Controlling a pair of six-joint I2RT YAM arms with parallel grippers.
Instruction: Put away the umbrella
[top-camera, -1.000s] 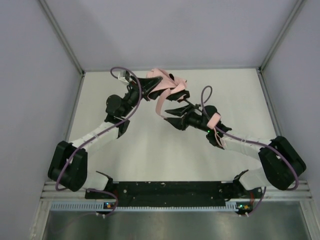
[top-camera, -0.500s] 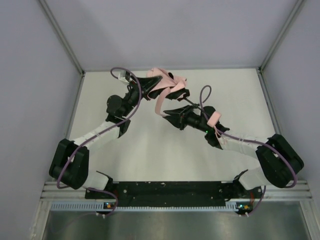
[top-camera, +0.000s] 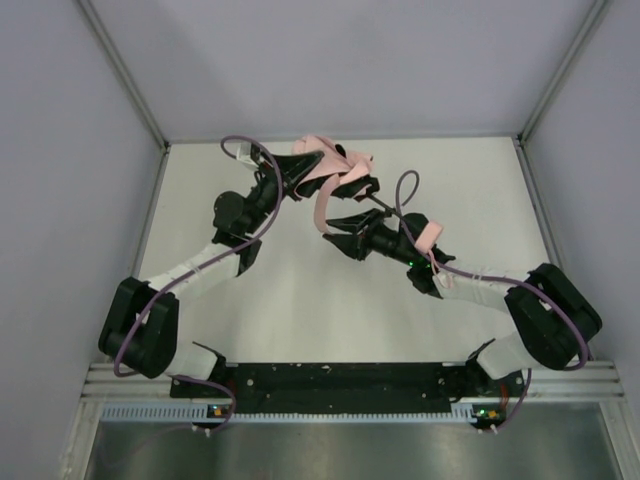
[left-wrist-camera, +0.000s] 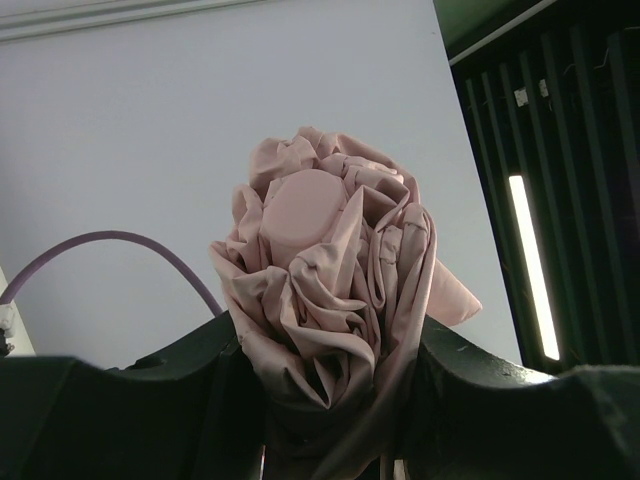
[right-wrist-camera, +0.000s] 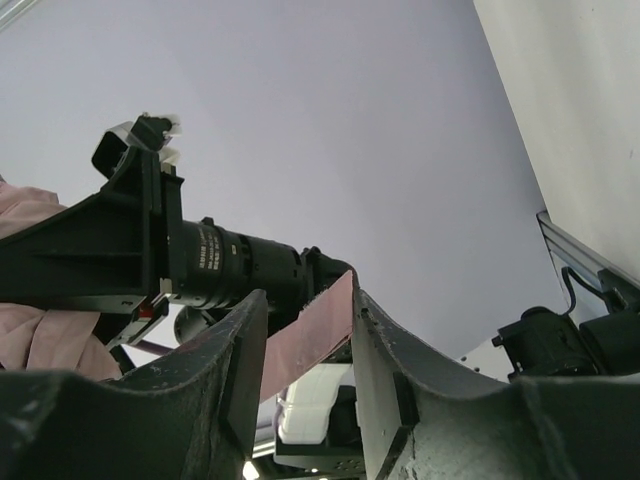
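The umbrella (top-camera: 335, 165) is a crumpled pale pink bundle held above the back of the table. My left gripper (top-camera: 298, 172) is shut on it, and in the left wrist view the fabric (left-wrist-camera: 320, 260) fills the gap between the fingers of the left gripper (left-wrist-camera: 325, 350). A thin black shaft (top-camera: 385, 208) runs from the bundle to the pink handle (top-camera: 428, 235), which lies over my right wrist. A pink strap (top-camera: 318, 208) hangs from the bundle. My right gripper (top-camera: 340, 228) is open, and the strap (right-wrist-camera: 310, 335) crosses slantwise between the parted fingers of the right gripper (right-wrist-camera: 305, 310).
Grey enclosure walls (top-camera: 90, 150) with metal corner posts close in the white table (top-camera: 300, 300) on three sides. A black rail (top-camera: 340, 378) runs along the near edge. Purple cables (top-camera: 245, 150) loop over both arms. The left arm's wrist (right-wrist-camera: 200, 265) sits close ahead of the right fingers.
The right arm has shifted slightly left, bringing its gripper nearer the hanging strap. The left gripper still holds the umbrella in the same place.
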